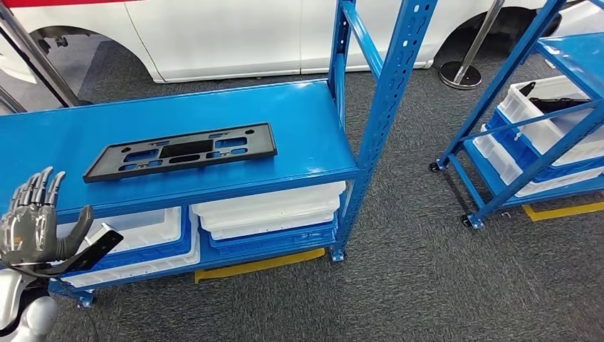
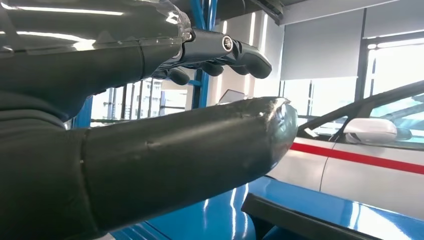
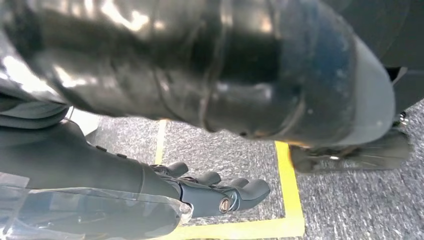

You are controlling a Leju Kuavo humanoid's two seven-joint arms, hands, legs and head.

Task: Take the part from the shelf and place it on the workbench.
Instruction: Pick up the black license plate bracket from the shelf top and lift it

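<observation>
1. Clearly, in the head view the part (image 1: 181, 152), a flat black slotted panel, still lies on the blue shelf (image 1: 299, 121), a little toward nine o'clock of its middle and well inside the edges. The left robot hand (image 1: 32, 221) stands at about eight o'clock of the picture, near the shelf's front edge, its fingers upright and spread, holding nothing and apart from the part.
2. Also in the head view, white bins (image 1: 267, 206) sit stacked on blue trays under the shelf; what they hold cannot be seen. On the second rack (image 1: 563, 92) at three o'clock, another white bin (image 1: 545, 107) holds a dark piece.
3. In the left wrist view the left robot hand's thick thumb (image 2: 200, 145) and darker fingers (image 2: 235, 50) stand apart with nothing between them; the part's dark edge shows on the blue surface.
4. In the right wrist view the right robot hand (image 3: 215, 192) hangs over grey carpet and a yellow floor line (image 3: 287, 200), its fingers loosely curled and empty, though how far they are closed I cannot tell.
5. Judged from this, placing has not begun; the step in hand is bringing the hands to the panel to take it from the shelf.
</observation>
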